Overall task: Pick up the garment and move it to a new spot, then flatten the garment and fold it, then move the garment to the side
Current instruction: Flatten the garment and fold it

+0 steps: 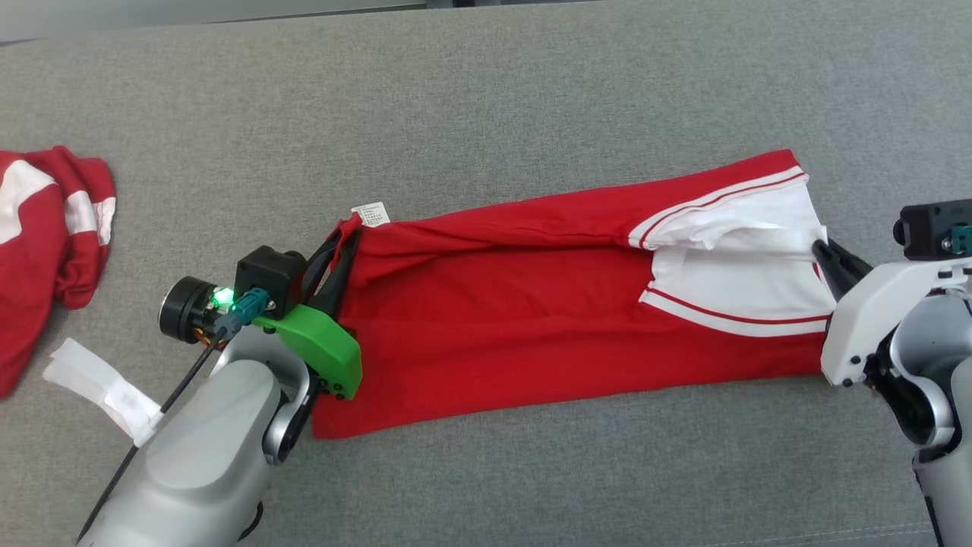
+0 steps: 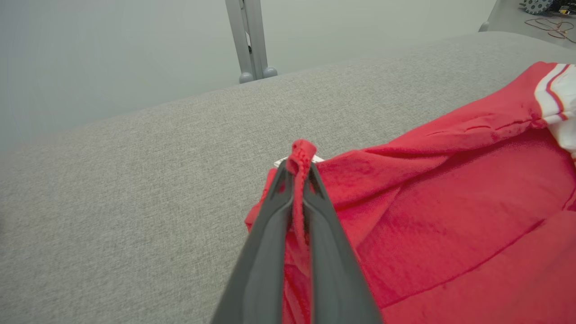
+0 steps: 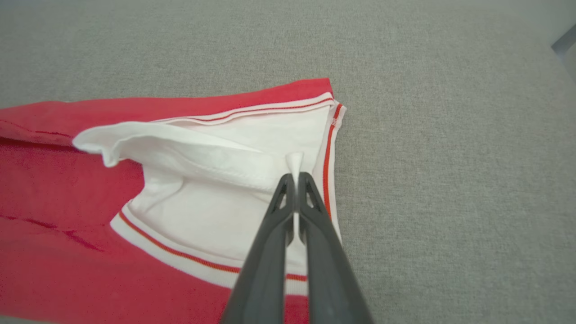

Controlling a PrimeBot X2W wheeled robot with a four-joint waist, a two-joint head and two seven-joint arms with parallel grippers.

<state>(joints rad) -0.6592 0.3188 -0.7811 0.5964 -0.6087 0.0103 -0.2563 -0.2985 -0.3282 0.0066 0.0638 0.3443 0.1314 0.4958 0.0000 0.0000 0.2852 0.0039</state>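
on the grey surface [image 1: 486, 91], across the middle of the head view, the garment [image 1: 531, 319] is lying stretched lengthwise between my two arms. it is showing red over most of its length, with a white panel [image 1: 729, 281] and red-and-white stripes at its right end. long folds are running along its far edge, and the white panel is puckering, so it is not lying fully flat.

the left gripper [image 1: 334, 254] is grasping the garment at its far left corner. in the left wrist view its fingers [image 2: 270, 252] are pressing together on a rolled bit of red cloth, which is sticking up just past the tips. a small white label [image 1: 372, 213] is showing just beside that corner.

the right gripper [image 1: 828, 258] is grasping the white cloth at the garment's right end. in the right wrist view its fingers [image 3: 270, 252] are clamping a thin white fold, with a small peak poking out above the tips.

at the far left edge of the head view i am noting a bunched red-and-white cloth [image 1: 45, 228], well apart from the garment. a white strip [image 1: 99, 387] is lying near it, beside my left forearm.
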